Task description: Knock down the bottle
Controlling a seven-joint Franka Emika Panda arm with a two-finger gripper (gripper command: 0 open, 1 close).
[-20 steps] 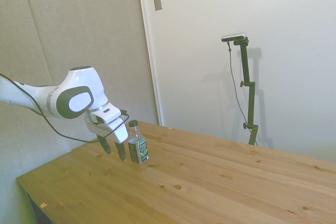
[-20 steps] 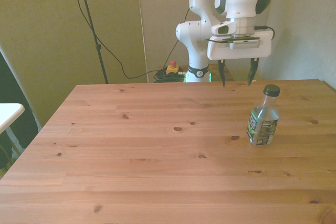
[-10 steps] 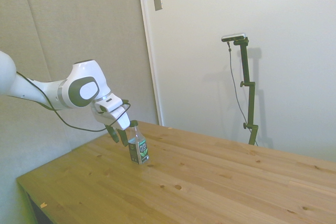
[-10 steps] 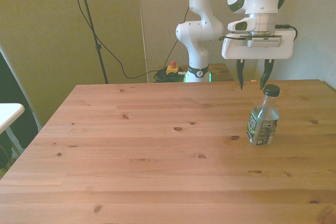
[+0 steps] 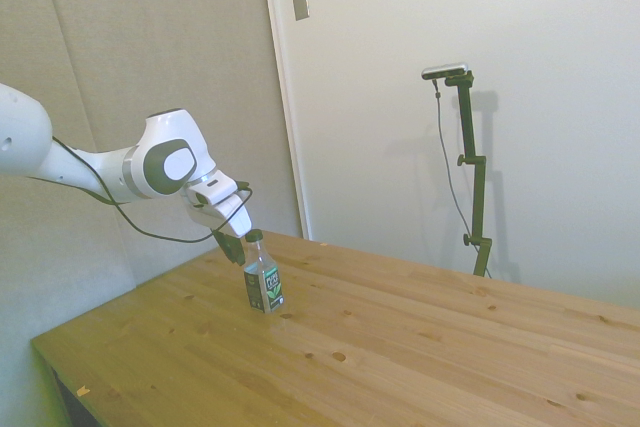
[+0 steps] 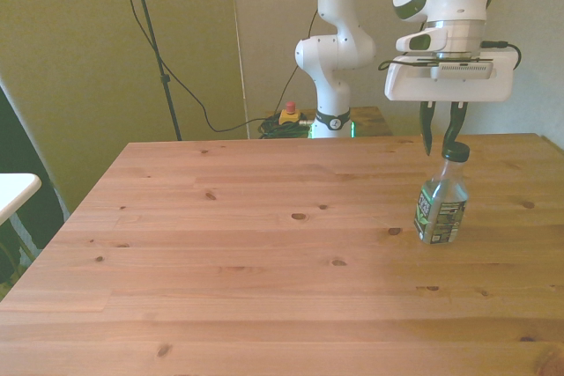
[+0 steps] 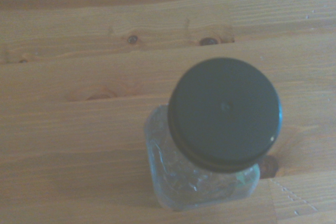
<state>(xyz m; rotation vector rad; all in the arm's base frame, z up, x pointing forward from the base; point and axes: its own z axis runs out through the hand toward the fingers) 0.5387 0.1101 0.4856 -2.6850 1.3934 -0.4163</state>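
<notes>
Clear bottle [image 6: 441, 208] with dark green cap [image 7: 224, 114] and green-white label [image 5: 268, 289]; knotty honey-brown table [image 6: 264, 253].

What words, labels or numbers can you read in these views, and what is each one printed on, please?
None can be read.
The bottle carries a green, black and white label, but its print is too small and blurred in the side and front views.
The dark cap in the wrist view shows no lettering.

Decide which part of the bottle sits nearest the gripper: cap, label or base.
The dark cap. It tops the upright bottle, level with the gripper; the green label and base lie lower.
</notes>
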